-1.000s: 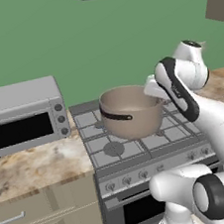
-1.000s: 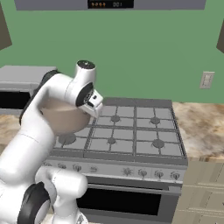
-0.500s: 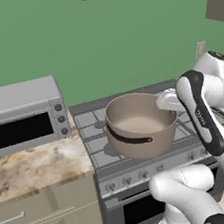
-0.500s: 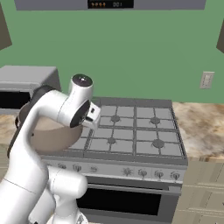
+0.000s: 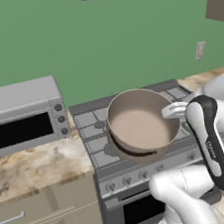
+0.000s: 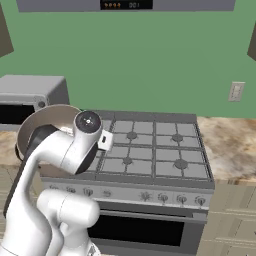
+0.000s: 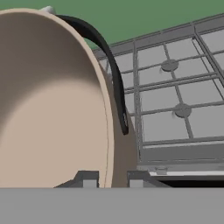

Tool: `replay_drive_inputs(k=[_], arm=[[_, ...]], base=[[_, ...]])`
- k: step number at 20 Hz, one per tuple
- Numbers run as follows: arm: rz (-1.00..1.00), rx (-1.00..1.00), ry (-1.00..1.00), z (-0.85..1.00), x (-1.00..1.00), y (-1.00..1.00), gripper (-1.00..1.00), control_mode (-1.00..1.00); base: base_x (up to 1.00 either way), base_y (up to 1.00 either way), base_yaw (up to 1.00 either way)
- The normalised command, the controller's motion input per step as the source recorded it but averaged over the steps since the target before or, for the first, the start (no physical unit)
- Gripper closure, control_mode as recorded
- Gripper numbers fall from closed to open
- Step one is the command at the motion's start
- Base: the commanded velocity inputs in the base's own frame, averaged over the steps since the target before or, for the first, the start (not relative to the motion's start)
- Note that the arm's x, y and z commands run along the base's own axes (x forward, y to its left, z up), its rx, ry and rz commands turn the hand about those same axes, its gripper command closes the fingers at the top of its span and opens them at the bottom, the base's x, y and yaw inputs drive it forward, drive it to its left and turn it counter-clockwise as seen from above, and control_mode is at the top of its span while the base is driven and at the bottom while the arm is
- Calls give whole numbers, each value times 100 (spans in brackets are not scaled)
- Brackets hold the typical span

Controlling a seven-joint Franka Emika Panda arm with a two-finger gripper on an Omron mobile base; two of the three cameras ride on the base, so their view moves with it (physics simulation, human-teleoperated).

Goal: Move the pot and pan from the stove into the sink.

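1. Currently the claw (image 7: 110,180) pinches the pot (image 5: 140,122) by its rim, one fingertip (image 7: 87,180) on each side of the wall.
2. Pot hangs lifted over the stove (image 6: 150,150) front-left burners.
3. Sink unseen; direction cannot be told.

Toaster oven (image 5: 23,115) on counter (image 5: 36,166); wall outlet (image 6: 236,91).

Clearance record.
- Stove (image 6: 150,155): right-hand burners bare; grates open from above.
- Pot (image 5: 141,122): tilted and raised over the front left burners, its rim between the fingers of the tool (image 7: 111,178); blocks passage across that side.
- Toaster oven (image 5: 23,115): on the bench (image 5: 36,166) left of the stove, walls off that flank.
- Range hood (image 6: 125,5): overhead, limits height.
- Bench right of the stove (image 6: 230,150): open surface.
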Motion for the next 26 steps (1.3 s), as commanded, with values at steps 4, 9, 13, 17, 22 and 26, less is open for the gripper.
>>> replay_drive_inputs(k=[4, 9, 13, 17, 22, 26], arm=[[0, 0, 0, -2, -6, 0, 100, -100], [0, 0, 0, -3, -7, 0, 100, 100], [0, 0, 0, 0, 0, 0, 100, 100], [0, 0, 0, 0, 0, 0, 100, 100], [0, 0, 0, 0, 0, 0, 100, 100], [0, 0, 0, 0, 0, 0, 100, 100]], base=[[0, 0, 0], [-47, -8, 1], [-74, -17, 2], [-70, -22, 1], [-52, -31, -7], [-6, -23, -35]])
